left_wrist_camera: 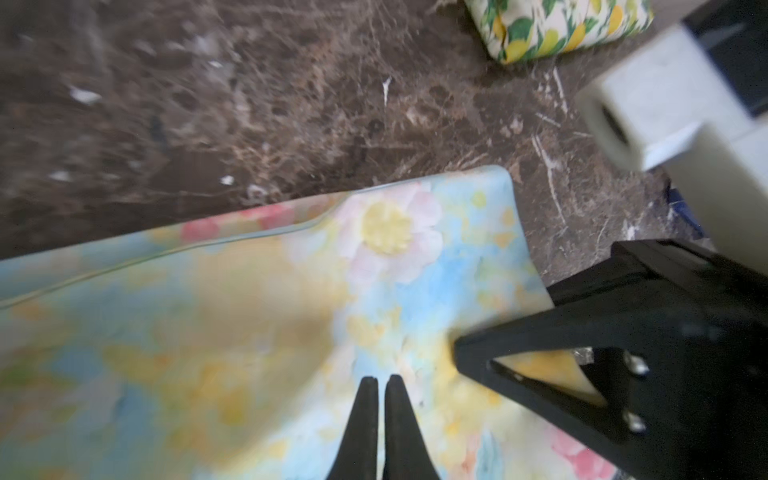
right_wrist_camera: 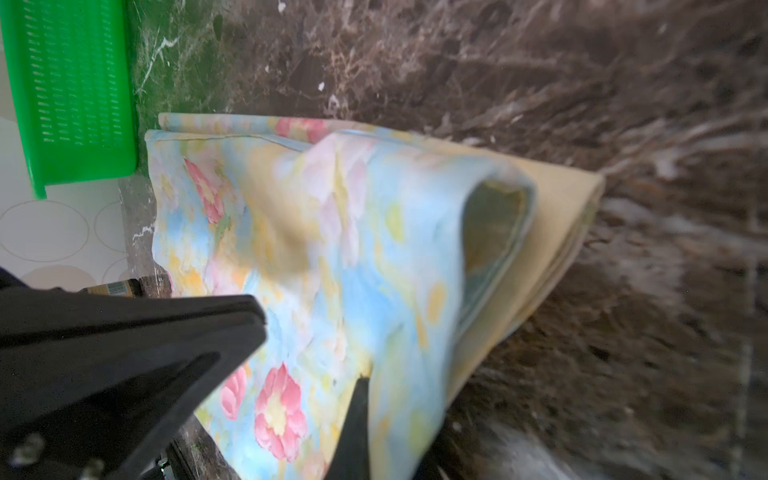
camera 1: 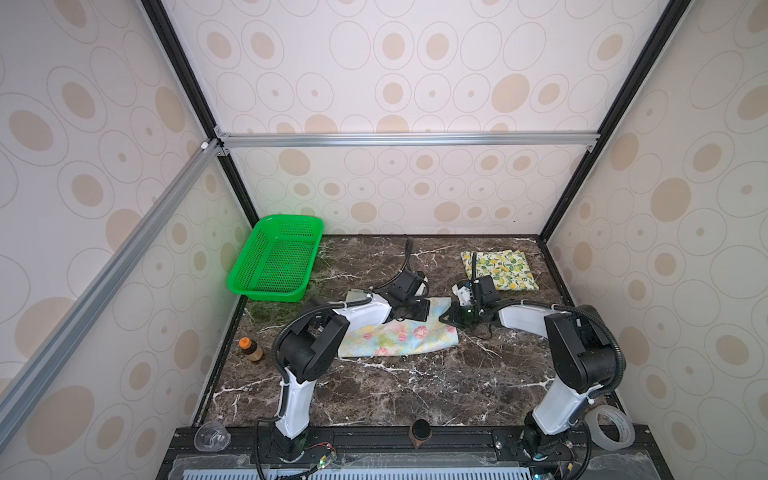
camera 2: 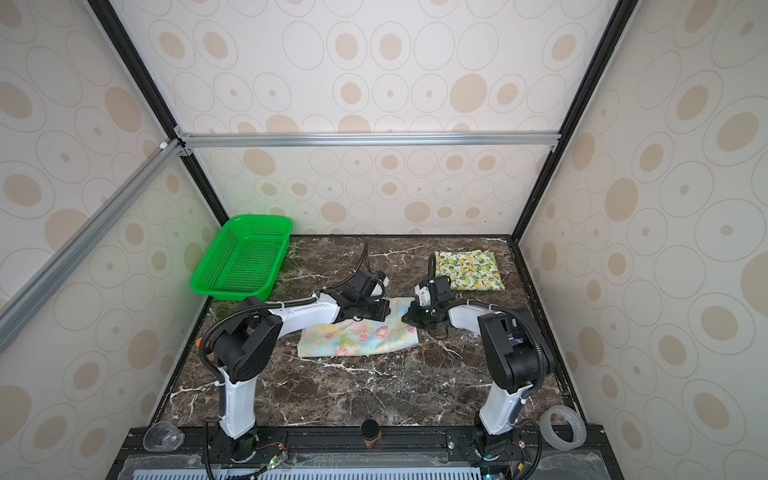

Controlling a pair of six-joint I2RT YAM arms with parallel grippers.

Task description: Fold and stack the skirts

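The pastel blue-yellow skirt with pink flowers (camera 1: 399,336) (camera 2: 357,336) lies partly folded mid-table, its right end lifted. My right gripper (camera 1: 444,318) (right_wrist_camera: 370,380) is shut on that raised corner. The cloth (right_wrist_camera: 332,249) drapes over one finger and hides it. My left gripper (camera 1: 422,309) (left_wrist_camera: 381,378) is shut, pinching the same skirt (left_wrist_camera: 208,332) near its far edge, beside the right gripper (left_wrist_camera: 457,349). The cream skirt with lemons (camera 1: 500,270) (camera 2: 469,270) (left_wrist_camera: 561,25) lies folded at the back right, apart from both grippers.
A green mesh basket (camera 1: 276,259) (right_wrist_camera: 70,91) stands at the back left. A small orange-capped bottle (camera 1: 249,349) sits by the left wall. Along the front edge are a clear cup (camera 1: 212,436), a dark cylinder (camera 1: 419,432) and a tape roll (camera 1: 609,428).
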